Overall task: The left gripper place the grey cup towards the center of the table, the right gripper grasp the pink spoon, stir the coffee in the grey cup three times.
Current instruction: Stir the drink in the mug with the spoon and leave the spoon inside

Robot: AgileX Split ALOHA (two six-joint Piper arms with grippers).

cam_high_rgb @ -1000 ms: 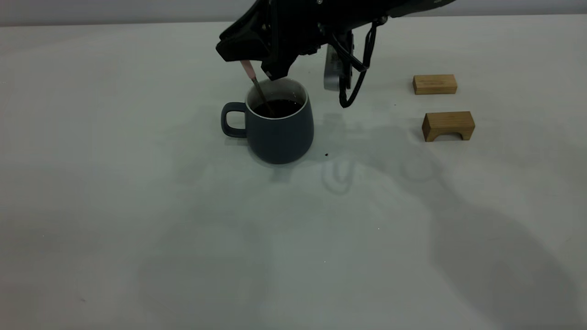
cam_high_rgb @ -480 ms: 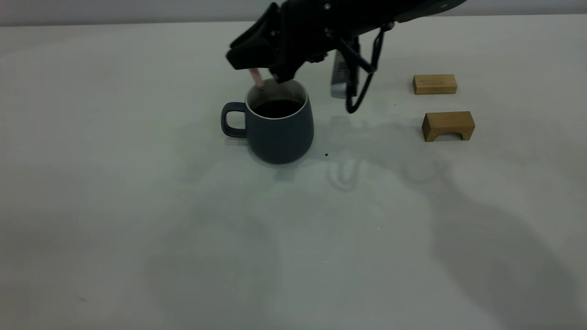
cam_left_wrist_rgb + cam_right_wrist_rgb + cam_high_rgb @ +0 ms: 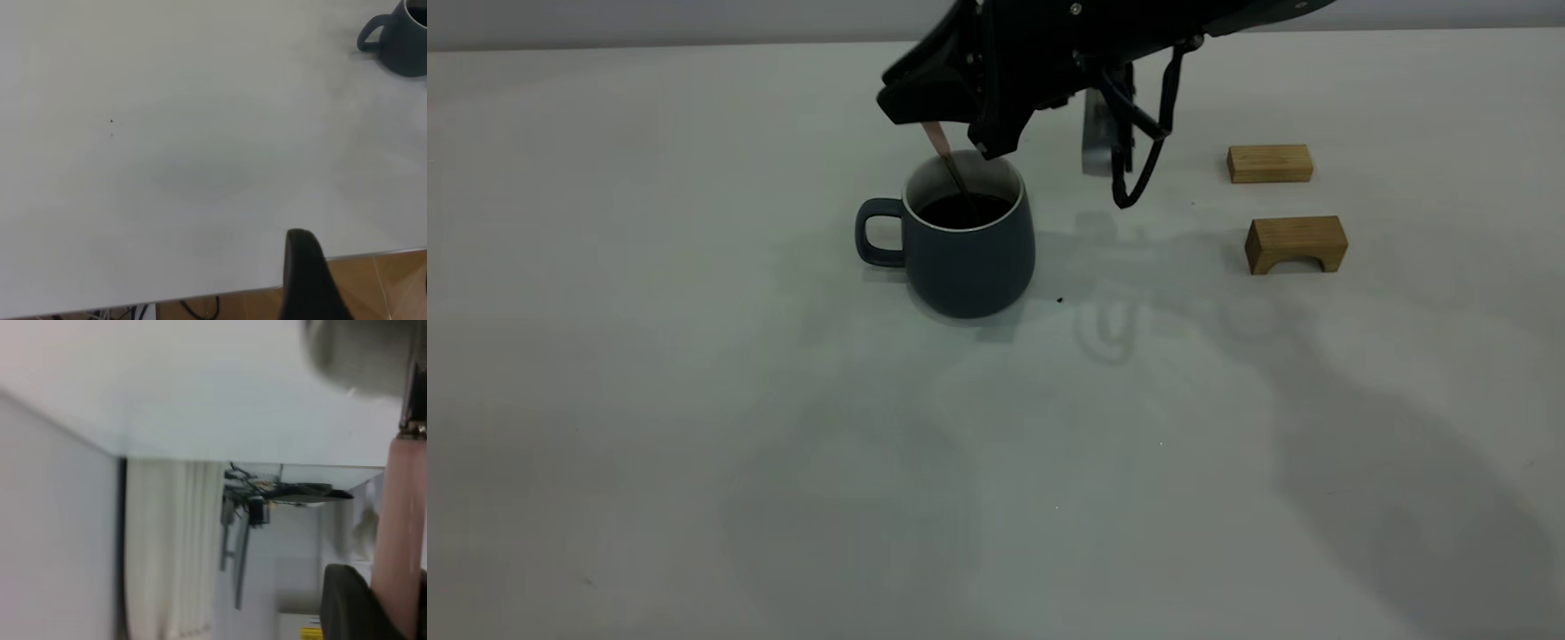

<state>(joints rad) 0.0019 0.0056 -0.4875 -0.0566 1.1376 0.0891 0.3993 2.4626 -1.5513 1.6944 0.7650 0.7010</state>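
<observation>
pink spoon (image 3: 947,163) dipped back into coffee (image 3: 963,210), right gripper (image 3: 951,124) fingers clamped on handle

Dim, even light; soft arm shadows spread across the desk (image 3: 694,400); the right wrist view is blurred.

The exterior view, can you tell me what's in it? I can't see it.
A black right end effector holds a pink spoon dipped into the coffee in a grey cup. The cup stands on a white table, handle pointing left. Two wooden blocks sit to the right.
</observation>
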